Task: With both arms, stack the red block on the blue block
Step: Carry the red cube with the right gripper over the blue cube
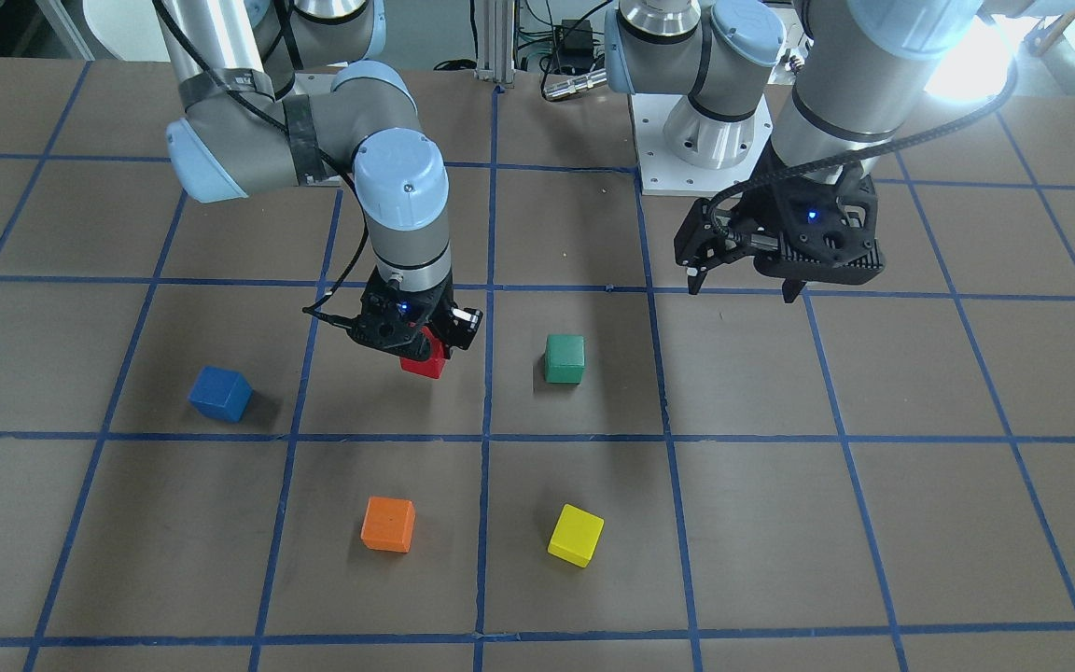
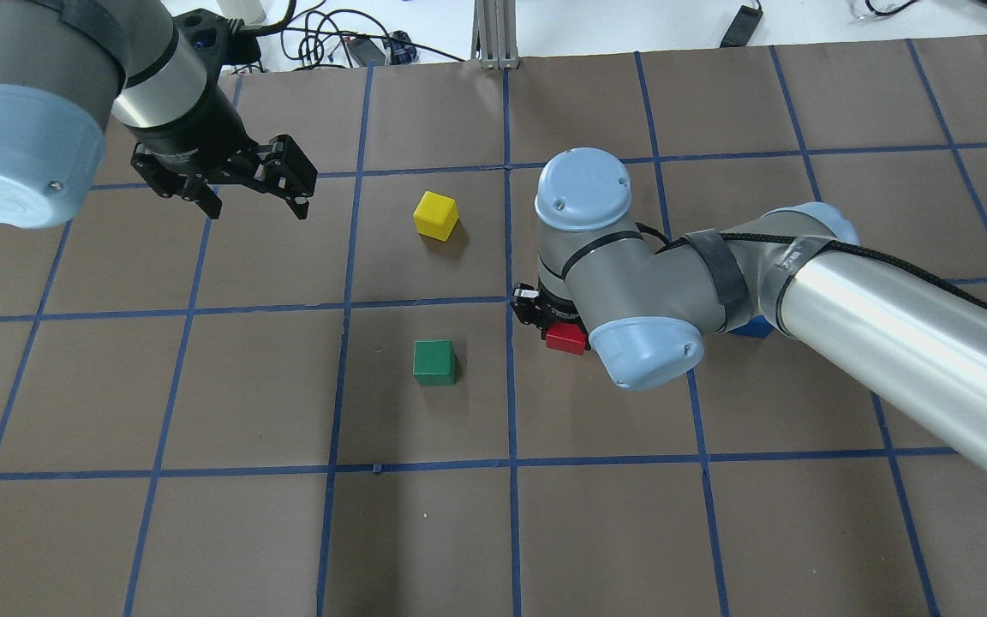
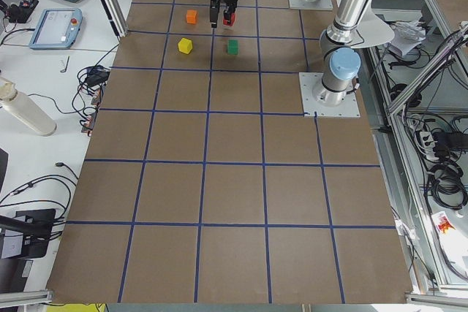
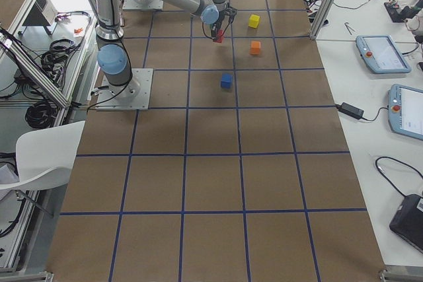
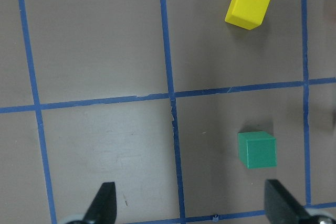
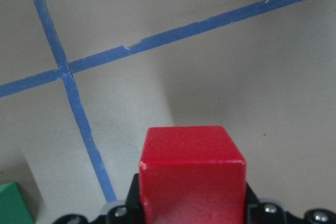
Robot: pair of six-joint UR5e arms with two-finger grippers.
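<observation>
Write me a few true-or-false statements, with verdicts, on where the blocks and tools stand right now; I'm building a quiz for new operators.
1. The right tool is shut on the red block. True.
2. The left tool holds the green block. False: the left tool is open and empty, and the green block sits on the table.
3. The red block sits on top of the blue block. False: the blue block stands alone on the table, apart from the red block, with nothing on it.
4. The orange block and the yellow block lie on the table, neither in a tool. True.
</observation>
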